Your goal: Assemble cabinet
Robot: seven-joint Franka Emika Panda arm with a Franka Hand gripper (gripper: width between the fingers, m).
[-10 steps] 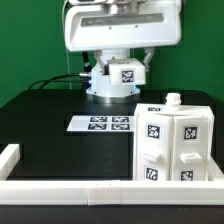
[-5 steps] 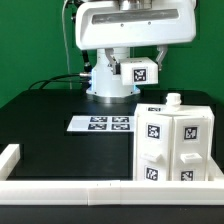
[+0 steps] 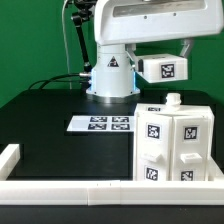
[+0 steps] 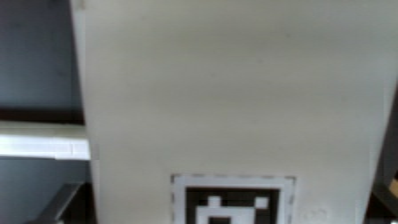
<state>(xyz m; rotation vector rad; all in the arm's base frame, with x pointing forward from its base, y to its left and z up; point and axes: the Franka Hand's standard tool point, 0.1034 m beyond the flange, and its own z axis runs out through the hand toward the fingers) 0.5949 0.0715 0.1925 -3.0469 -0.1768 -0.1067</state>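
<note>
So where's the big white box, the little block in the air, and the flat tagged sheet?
Cabinet body [image 3: 153, 151]: exterior view, on a side face between two tags.
Little block [image 3: 165, 68]: exterior view, its tagged face.
Marker board [image 3: 103, 124]: exterior view, its middle, among the tags.

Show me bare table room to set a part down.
Bare table between the marker board, the rail and the cabinet, and on to the exterior view's left. Crowded on its right: the cabinet, the held block aloft.
</note>
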